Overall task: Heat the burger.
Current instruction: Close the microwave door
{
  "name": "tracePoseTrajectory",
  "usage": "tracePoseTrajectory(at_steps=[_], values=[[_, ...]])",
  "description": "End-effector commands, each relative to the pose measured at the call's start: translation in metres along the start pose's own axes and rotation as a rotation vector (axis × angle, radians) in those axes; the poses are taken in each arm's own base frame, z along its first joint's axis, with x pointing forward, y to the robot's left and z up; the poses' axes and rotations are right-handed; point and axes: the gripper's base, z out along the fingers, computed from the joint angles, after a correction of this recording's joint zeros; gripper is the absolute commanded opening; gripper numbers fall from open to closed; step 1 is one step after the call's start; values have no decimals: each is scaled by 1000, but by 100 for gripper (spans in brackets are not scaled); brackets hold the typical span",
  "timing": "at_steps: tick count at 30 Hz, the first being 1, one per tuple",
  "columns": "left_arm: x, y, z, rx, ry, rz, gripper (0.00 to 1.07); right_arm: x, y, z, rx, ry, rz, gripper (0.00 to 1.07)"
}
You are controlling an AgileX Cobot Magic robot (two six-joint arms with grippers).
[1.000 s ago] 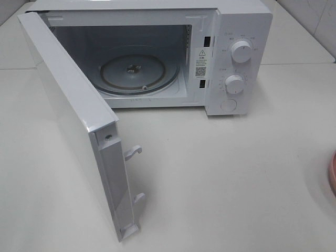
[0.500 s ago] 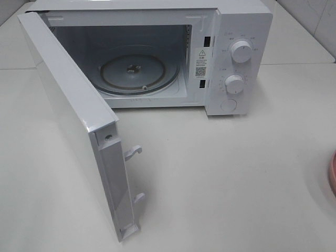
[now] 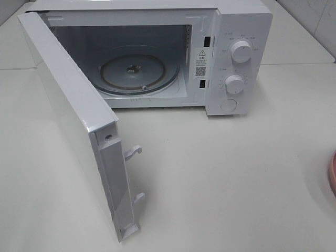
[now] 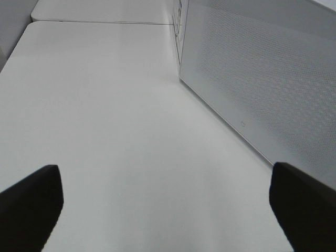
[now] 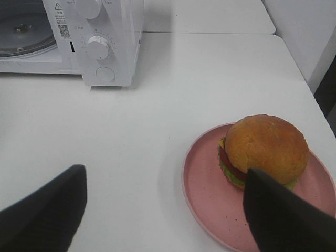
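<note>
Centring the right gripper (image 5: 165,210), fingers spread, over the glossy golden-brown burger (image 5: 264,149) at lower right was advisable; left fingers (image 4: 31,202) stood spread.

High camera looking down on microwave (image 3: 157,58), left wrist beside its door (image 4: 262,79), right wrist facing its dials (image 5: 97,47)

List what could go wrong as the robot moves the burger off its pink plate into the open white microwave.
1. The right gripper is open beside the round golden-brown burger, not around it. A squeeze may shift the stacked layers apart.
2. The burger sits on a round pink plate near the white table's edge; a nudge could slide the plate off.
3. The white microwave's open door juts forward, so an arm could clip it.
</note>
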Motion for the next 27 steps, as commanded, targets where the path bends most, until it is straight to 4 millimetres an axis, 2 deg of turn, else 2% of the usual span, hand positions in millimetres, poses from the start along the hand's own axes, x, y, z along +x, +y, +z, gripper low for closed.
tracePoseTrajectory(at_steps=[1,9,11,13,14,15,16,17,18,19,20,21,22,23,24,25,26,27], values=[[-2,-1,-1,5,-15,-19,99,2,0,-4,9,-44,5,74],[-28,-3,2,26,-139,-39,97,2,0,-4,9,-44,5,74],[-36,-2,5,17,-180,-38,94,2,0,-4,9,-44,5,74],[-46,0,12,7,-207,-38,81,2,0,-4,9,-44,5,74],[-46,0,12,7,-207,-38,81,2,0,-4,9,-44,5,74],[-51,0,19,4,-207,-41,66,2,0,-4,9,-44,5,74],[-51,0,19,4,-207,-41,66,2,0,-4,9,-44,5,74],[-54,1,22,3,-203,-42,58,2,0,-4,9,-44,5,74],[-58,1,29,2,-193,-47,43,2,0,-4,9,-44,5,74],[-58,1,29,2,-193,-47,43,2,0,-4,9,-44,5,74],[-60,1,32,2,-184,-49,36,2,0,-4,9,-44,5,74],[-63,2,41,-1,-152,-53,20,2,0,-4,9,-44,5,74],[-63,2,41,-1,-152,-53,20,2,0,-4,9,-44,5,74],[-66,3,51,-5,-124,-56,4,2,0,-4,9,-44,5,74],[-66,3,51,-5,-124,-56,4,2,0,-4,9,-44,5,74],[-68,4,56,-7,-115,-58,0,2,0,-4,9,-44,5,74],[-72,5,66,-12,-122,-61,0,2,0,-4,9,-44,5,74],[-72,5,66,-12,-122,-61,0,2,0,-4,9,-44,5,74]])
